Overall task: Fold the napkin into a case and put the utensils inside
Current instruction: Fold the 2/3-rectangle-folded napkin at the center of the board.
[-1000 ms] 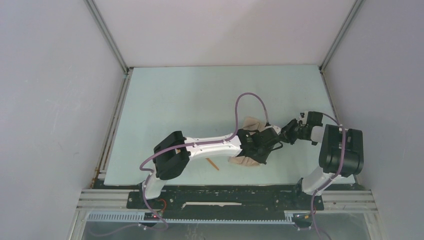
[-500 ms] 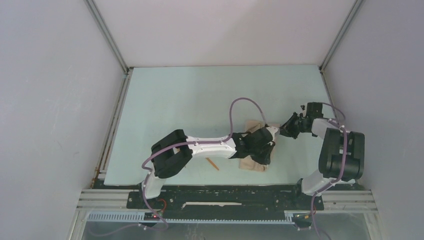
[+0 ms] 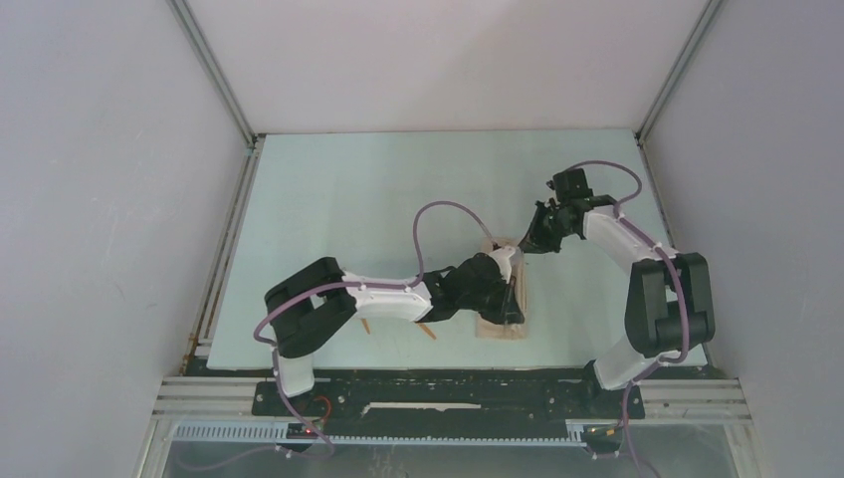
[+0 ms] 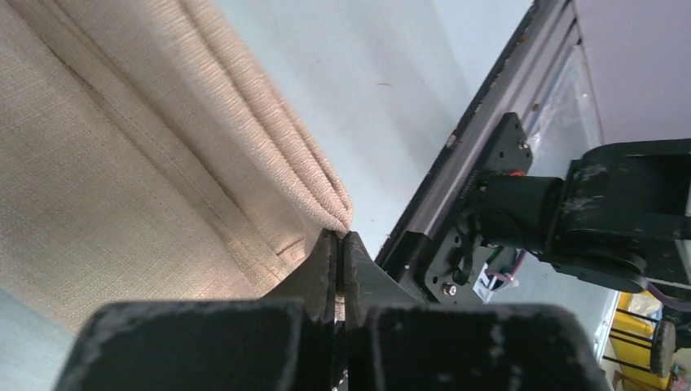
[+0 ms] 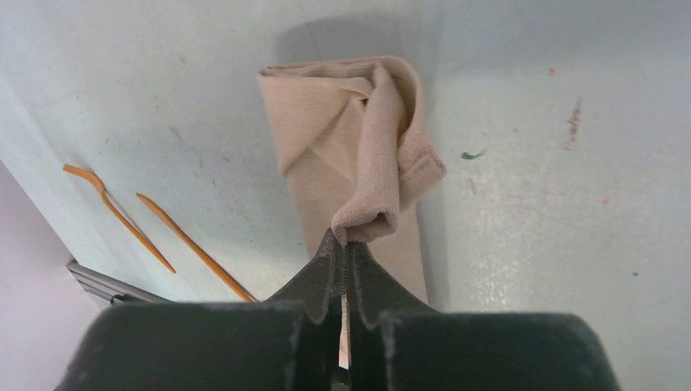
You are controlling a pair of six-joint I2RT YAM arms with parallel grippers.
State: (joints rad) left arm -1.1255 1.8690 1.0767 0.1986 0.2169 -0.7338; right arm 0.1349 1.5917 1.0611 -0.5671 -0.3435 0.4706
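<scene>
The napkin [image 3: 495, 328] lies folded into a narrow beige strip, the case, near the table's front edge. My left gripper [image 3: 514, 313] is shut on the strip's near corner [image 4: 330, 213], where several layered hems meet the jaws. My right gripper [image 3: 526, 248] is shut on a flap of the napkin [image 5: 383, 163] at the strip's far end and holds it raised and curled. The utensils are two slim orange pieces, partly hidden under the left arm in the top view [image 3: 427, 332]. In the right wrist view the fork [image 5: 114, 210] and the knife [image 5: 191, 244] lie side by side, left of the strip.
The pale table [image 3: 378, 199] is walled by grey panels on three sides. A black metal rail [image 3: 448, 393] carrying both arm bases runs along the near edge. The left arm's purple cable [image 3: 438, 209] loops above the table.
The right arm has swung left and farther out, and its gripper has shut on the napkin's flap. The left arm has drawn leftward. The loose cloth has become a narrow strip.
</scene>
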